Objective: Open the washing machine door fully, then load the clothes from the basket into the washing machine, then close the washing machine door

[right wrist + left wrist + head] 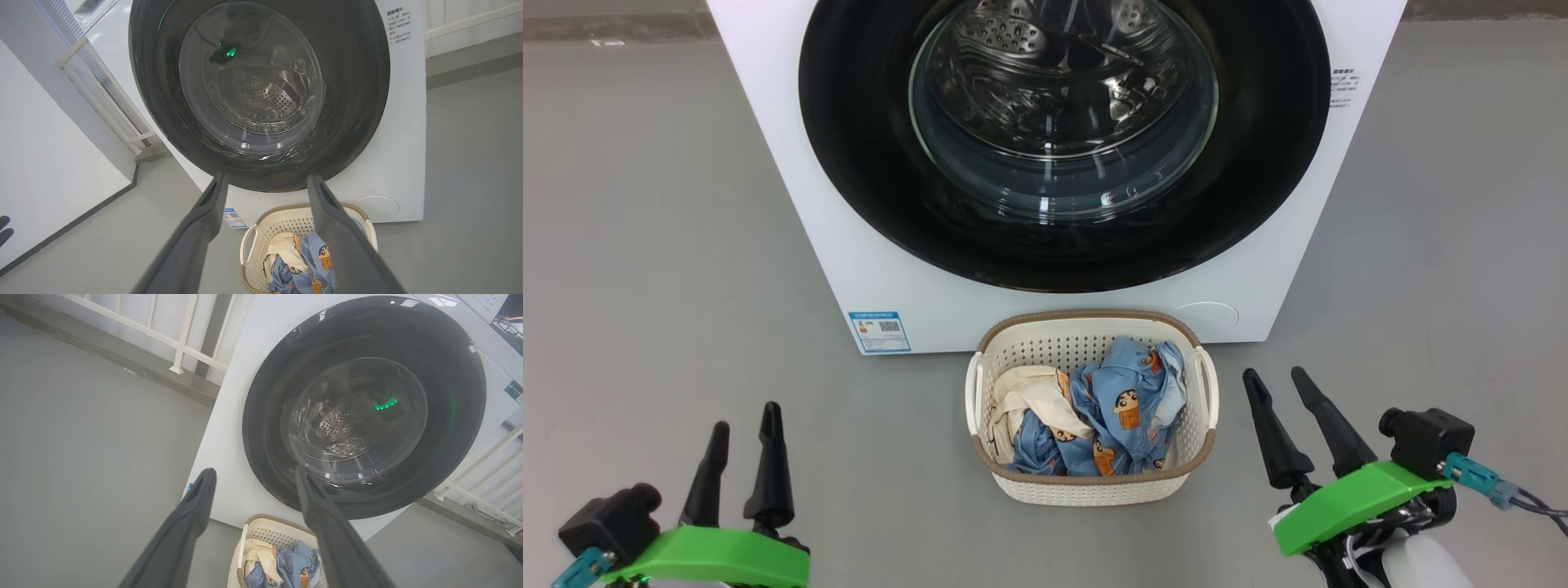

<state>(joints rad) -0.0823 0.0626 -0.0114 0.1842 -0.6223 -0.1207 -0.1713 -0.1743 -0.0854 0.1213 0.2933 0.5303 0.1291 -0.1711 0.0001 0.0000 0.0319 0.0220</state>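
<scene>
With the washing machine door (1062, 147) shut and the clothes (1111, 408) lying in the basket (1086, 314) just before the washing machine (947, 310), the left gripper (745, 415) and right gripper (1273, 372) are held spread and empty, and the basket may well be knocked aside when the door is reached for.

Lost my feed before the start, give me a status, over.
Tools open, empty: left tool, right tool, flanking basket. Target: washing machine door shut, clothes in basket. Basket close under door, may crowd its swing.
</scene>
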